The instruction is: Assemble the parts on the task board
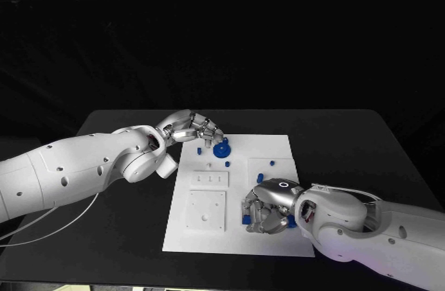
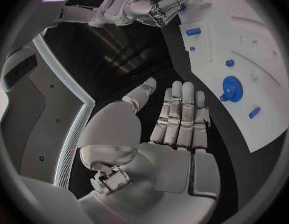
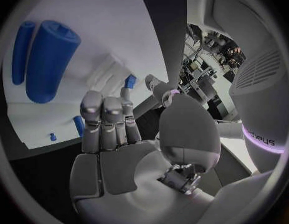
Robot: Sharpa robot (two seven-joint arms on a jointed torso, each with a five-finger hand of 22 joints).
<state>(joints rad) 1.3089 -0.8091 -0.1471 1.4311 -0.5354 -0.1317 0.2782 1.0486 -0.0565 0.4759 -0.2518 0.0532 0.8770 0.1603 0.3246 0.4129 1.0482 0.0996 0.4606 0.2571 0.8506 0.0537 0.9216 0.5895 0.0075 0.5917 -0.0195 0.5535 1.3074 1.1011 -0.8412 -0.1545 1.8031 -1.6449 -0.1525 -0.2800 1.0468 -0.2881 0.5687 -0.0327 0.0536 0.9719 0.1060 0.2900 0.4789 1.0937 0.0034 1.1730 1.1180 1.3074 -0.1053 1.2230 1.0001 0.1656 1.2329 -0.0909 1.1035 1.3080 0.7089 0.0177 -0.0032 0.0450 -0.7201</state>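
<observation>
The white task board (image 1: pixel 236 239) lies in the middle of the black table. My left hand (image 1: pixel 190 127) hovers at the board's far left corner, fingers partly curled, holding nothing. Just beside it a round blue gear part (image 1: pixel 222 151) (image 2: pixel 232 88) sits on the board. My right hand (image 1: pixel 264 211) reaches down onto the board's near right area, fingers (image 3: pixel 107 119) pointing at the plate. A small blue part (image 3: pixel 130 80) sits right at its fingertips; I cannot tell whether it is pinched. Two blue cylinders (image 3: pixel 51 59) lie close by the right wrist (image 1: pixel 291 220).
Several small blue pegs (image 1: pixel 262 177) (image 2: pixel 193 32) are scattered over the board's far half. White raised blocks (image 1: pixel 207 209) stand on the board's left half. Black table (image 1: pixel 121 239) lies bare left of the board, crossed by the left arm's cable (image 1: pixel 56 220).
</observation>
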